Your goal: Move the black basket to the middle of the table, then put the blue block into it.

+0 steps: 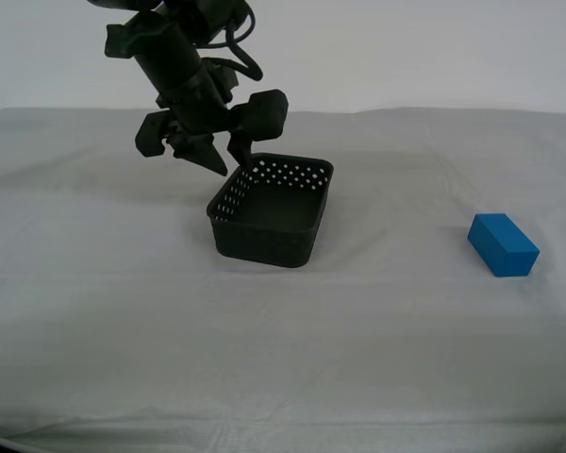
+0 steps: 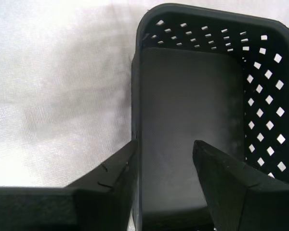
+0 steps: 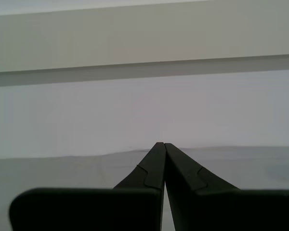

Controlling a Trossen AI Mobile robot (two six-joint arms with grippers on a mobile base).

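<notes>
Exterior view shows the black basket [image 1: 272,209] near the middle of the table [image 1: 283,359], so the first step looks nearly done — the blue block [image 1: 503,244] lies well apart to the right, untouched. My second gripper [image 2: 166,156] straddles the basket's perforated plastic wall, jaws parted, not clamped. My first gripper [image 3: 162,147] is closed, empty. The cloth is wrinkled; the block smooth-faced.

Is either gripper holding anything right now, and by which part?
Nothing is gripped. My second gripper is open, straddling the black basket's side wall; my first gripper is shut on nothing.
</notes>
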